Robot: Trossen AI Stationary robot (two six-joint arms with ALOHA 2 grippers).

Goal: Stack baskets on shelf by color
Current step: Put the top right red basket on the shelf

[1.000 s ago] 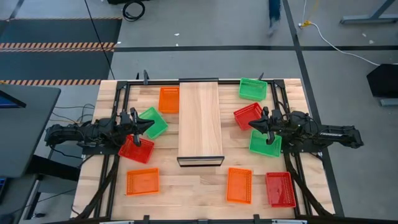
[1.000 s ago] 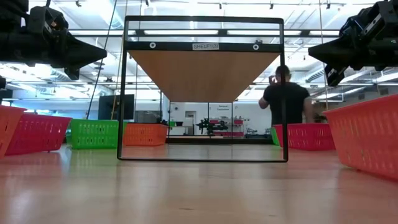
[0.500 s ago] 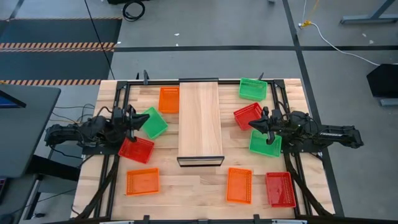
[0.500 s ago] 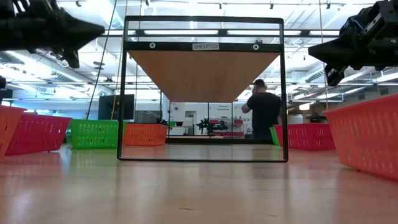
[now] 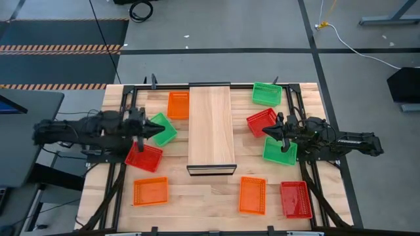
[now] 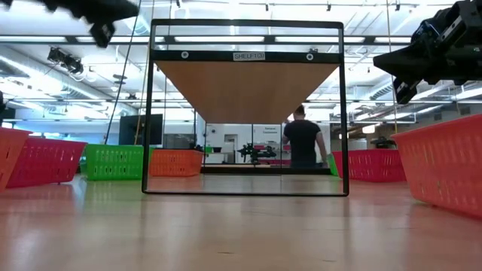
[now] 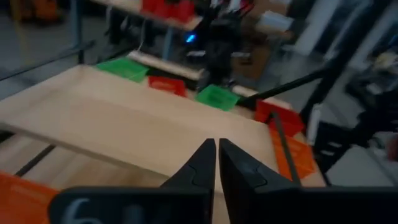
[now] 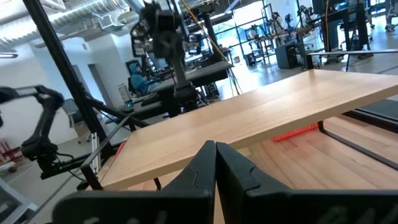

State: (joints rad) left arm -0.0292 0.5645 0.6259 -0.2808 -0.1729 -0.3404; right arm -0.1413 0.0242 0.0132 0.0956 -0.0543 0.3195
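Nine mesh baskets lie flat on the slatted table around the shelf point(image 5: 211, 128), a long pale board raised on a dark frame point(image 6: 245, 83). Left of the shelf are an orange basket point(image 5: 178, 105), a green one point(image 5: 161, 129), a red one point(image 5: 144, 157) and an orange one point(image 5: 150, 191). Right of it are green point(image 5: 267, 93), red point(image 5: 262, 121), green point(image 5: 279, 151), orange point(image 5: 252, 195) and red point(image 5: 295, 198). My left gripper point(image 5: 156, 130) hangs shut high above the left green basket. My right gripper point(image 5: 268, 131) is shut in the air between the right red and green baskets.
The shelf's dark frame posts point(image 6: 147, 113) stand between the two arms. Black rails run along the table beside each arm point(image 5: 121, 131). A person point(image 6: 303, 143) walks in the room far behind the table. Bare wood lies in front of the shelf's near end point(image 5: 210, 190).
My left gripper has risen steadily, staying shut, and now sits near the top of the low view; it pulled slightly toward the left edge and came back over the green basket. My right arm has kept still. The person behind has walked leftward.
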